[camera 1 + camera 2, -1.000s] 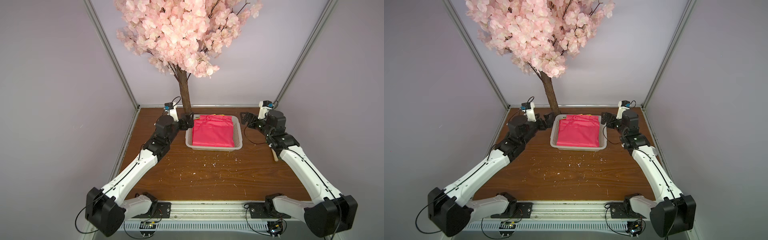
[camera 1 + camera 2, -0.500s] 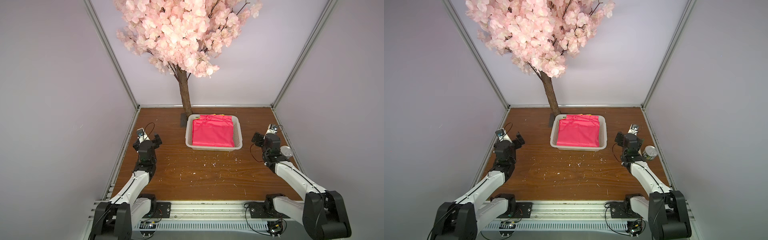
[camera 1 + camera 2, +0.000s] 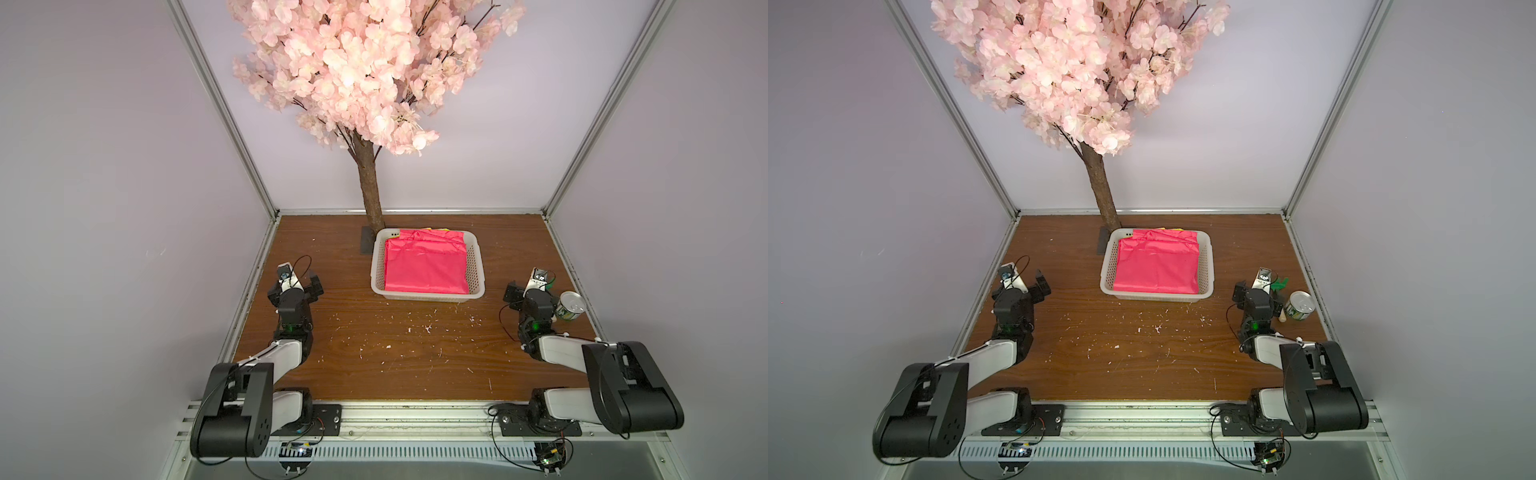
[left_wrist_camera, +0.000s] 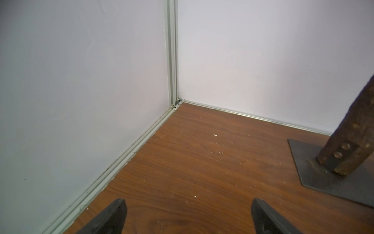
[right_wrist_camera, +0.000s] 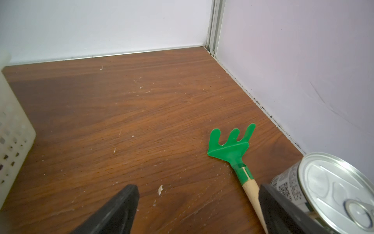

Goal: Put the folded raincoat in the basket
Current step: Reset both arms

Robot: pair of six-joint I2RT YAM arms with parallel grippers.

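The pink folded raincoat (image 3: pixel 424 266) is lying flat inside the white basket (image 3: pixel 428 296), filling most of its floor, and it hasn't shifted over the last second. What has changed is the arms. A second ago both were stretched out with a gripper at each side of the basket, and now they've pulled right back and folded up near the front corners. The left gripper (image 4: pixel 188 203) has its jaws spread wide with nothing between them, low over the table (image 3: pixel 415 353) and facing the far left corner, close to the rail along the left wall (image 4: pixel 81 101). The right gripper (image 5: pixel 198 189) is also spread wide and empty, but it's crowded. A silver tin can (image 5: pixel 332 190) sits just beside one finger, and a green rake (image 5: pixel 230 145) with a wooden handle lies close by, both near the right wall. The basket's back left corner is just beside the tree's base plate (image 4: pixel 323 176), under the blossom tree (image 3: pixel 370 195). There's open wood between the basket and the front rail, scattered only with white flecks.
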